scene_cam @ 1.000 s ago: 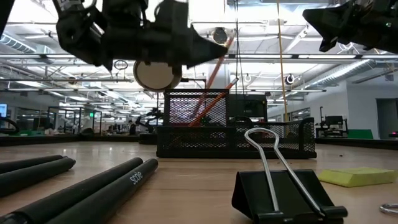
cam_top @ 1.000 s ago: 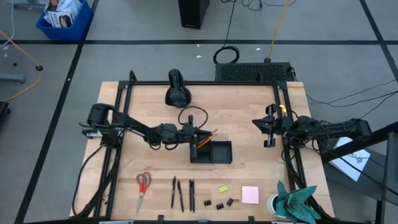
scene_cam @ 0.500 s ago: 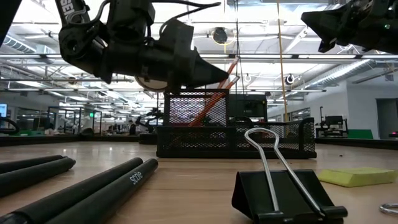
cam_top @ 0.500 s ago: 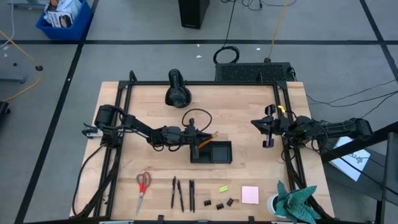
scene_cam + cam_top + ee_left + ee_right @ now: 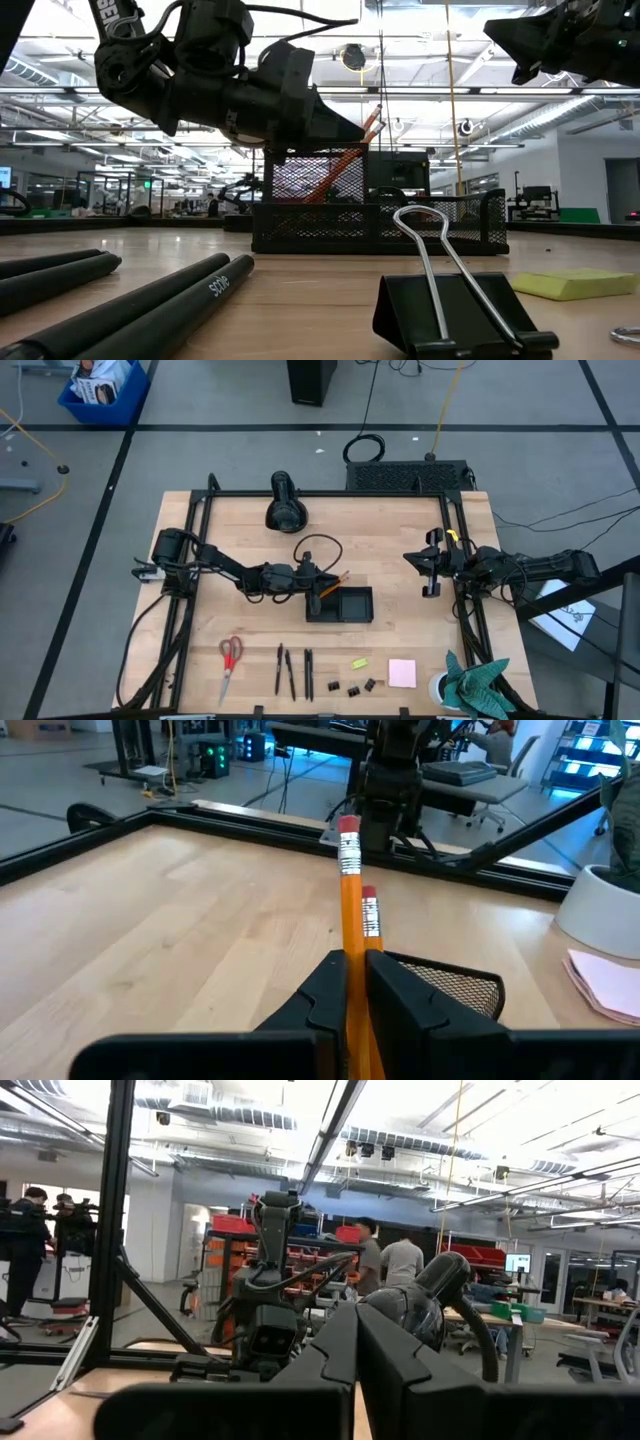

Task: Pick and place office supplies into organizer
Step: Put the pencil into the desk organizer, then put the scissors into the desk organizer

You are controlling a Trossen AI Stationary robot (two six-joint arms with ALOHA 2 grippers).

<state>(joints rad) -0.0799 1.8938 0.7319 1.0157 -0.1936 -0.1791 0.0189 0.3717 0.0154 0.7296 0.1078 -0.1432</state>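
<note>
Pale woodgrain table (image 5: 400, 530); slender orange pencils (image 5: 349, 910) over mesh organizer (image 5: 340, 605).

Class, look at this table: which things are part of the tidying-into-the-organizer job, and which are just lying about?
Part of the job:
organizer
pencils
scissors
pens
binder clips
yellow-green piece
pink pad

Just lying about:
black cylinder
teal plant
white pot
</note>
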